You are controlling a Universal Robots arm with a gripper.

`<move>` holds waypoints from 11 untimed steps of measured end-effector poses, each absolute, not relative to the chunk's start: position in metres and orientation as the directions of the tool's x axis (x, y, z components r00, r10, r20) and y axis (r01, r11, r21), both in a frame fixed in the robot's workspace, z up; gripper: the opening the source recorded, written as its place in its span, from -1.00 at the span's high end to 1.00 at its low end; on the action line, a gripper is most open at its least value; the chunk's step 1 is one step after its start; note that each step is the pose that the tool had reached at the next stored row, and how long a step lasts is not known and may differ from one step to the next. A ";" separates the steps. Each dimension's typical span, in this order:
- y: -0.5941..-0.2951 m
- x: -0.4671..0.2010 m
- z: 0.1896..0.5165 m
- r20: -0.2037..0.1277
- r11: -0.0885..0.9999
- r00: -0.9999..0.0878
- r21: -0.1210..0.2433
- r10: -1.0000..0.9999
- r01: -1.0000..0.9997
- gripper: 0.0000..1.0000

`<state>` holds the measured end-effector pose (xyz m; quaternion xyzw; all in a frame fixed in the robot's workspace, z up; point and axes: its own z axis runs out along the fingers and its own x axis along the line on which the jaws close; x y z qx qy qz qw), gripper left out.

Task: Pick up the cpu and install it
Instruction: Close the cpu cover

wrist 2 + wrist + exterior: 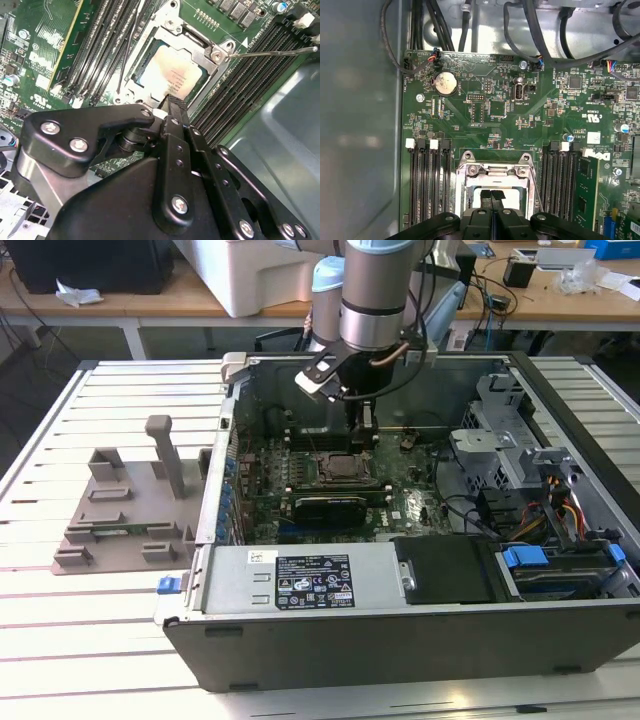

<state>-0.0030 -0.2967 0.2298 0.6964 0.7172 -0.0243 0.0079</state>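
Note:
The cpu (170,75), a flat square chip with a silvery top, lies in the metal socket frame (150,35) on the green motherboard. The chip's pale top also appears in the first wrist view as the cpu (481,196). My gripper (172,101) hangs right over its edge, the two black fingers pressed together with nothing between them. In the first wrist view the gripper (492,193) points down into the socket opening. Whether the tips touch the chip cannot be told. In the exterior view the gripper (362,432) stands inside the open computer case, just behind the socket (335,468).
Rows of black memory slots (427,185) flank the socket on both sides. A thin metal lever (272,51) sticks out beside it. The case wall (360,125) is close by. A grey fixture block (120,510) sits on the slatted table at the exterior view's left.

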 end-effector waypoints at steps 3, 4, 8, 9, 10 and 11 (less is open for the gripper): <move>-0.297 -0.003 0.233 -0.045 0.029 -0.030 -0.024 0.999 0.999 0.79; -0.297 -0.003 0.235 -0.045 0.029 -0.030 -0.024 0.999 0.999 0.79; -0.297 -0.003 0.243 -0.045 0.029 -0.030 -0.024 0.999 0.999 0.79; -0.297 -0.003 0.245 -0.045 0.029 -0.030 -0.024 0.999 0.999 0.79; -0.297 -0.003 0.248 -0.045 0.029 -0.030 -0.024 0.999 0.999 0.79; -0.297 -0.003 0.251 -0.045 0.029 -0.030 -0.024 0.999 0.999 0.79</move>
